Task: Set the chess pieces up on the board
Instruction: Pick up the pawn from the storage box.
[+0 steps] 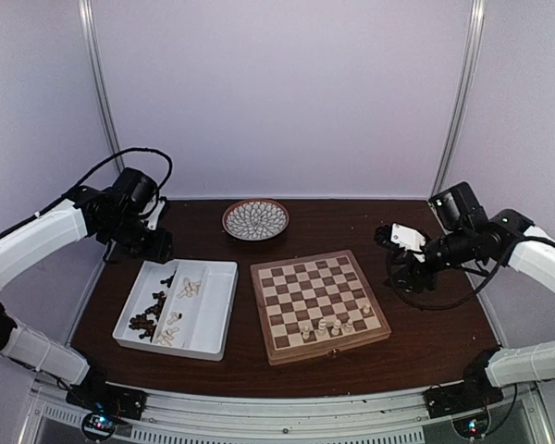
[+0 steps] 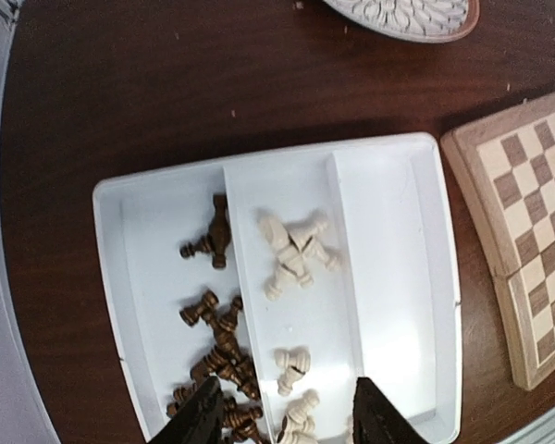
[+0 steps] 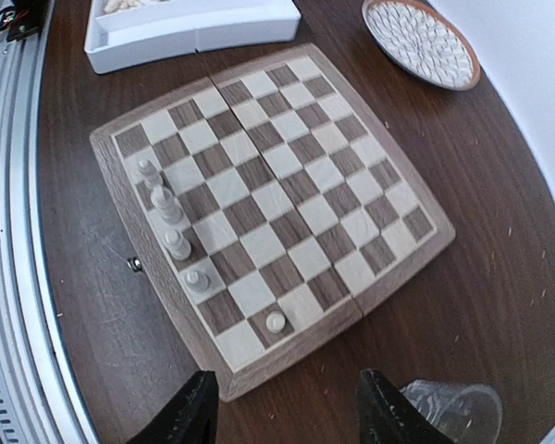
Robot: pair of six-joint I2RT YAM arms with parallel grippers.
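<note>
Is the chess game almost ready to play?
Not yet. Five cream pieces stand on the board, near its front edge. The left gripper and right gripper are open, holding nothing; the left hangs over the tray. The dark pieces and many cream ones lie in it.

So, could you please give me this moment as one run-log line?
left gripper: open, above tray | right gripper: open, empty, at board edge | board: five cream pieces on it

Dark table (image 1: 425, 344) bears white tray (image 1: 215, 310), board (image 1: 314, 289), patterned plate (image 1: 255, 219).
</note>
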